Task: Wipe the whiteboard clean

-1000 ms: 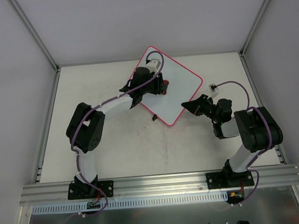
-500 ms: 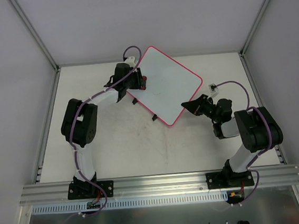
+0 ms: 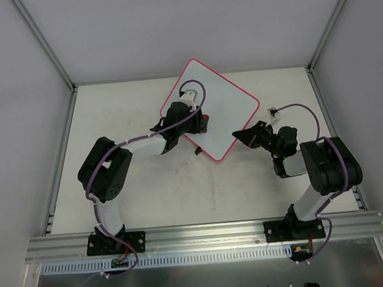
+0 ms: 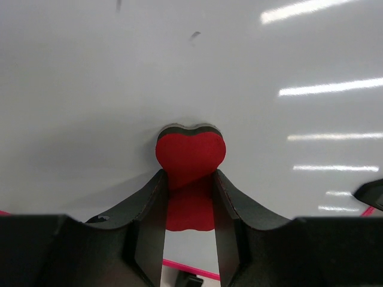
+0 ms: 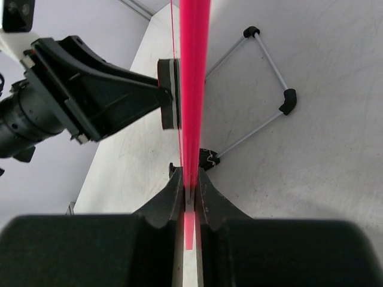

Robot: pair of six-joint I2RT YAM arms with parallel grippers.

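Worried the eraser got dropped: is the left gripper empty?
No, the left gripper is shut on the red eraser, holding it against the whiteboard.

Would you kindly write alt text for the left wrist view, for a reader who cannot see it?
The left tool grips a red bone-shaped eraser, its dark edge against the glossy white whiteboard. Two small dark marks sit near the top, and the board's pink rim shows at the bottom.

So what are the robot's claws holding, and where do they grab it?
The left claw grips the red eraser by its lower half. The right claw pinches the whiteboard by its pink rim.
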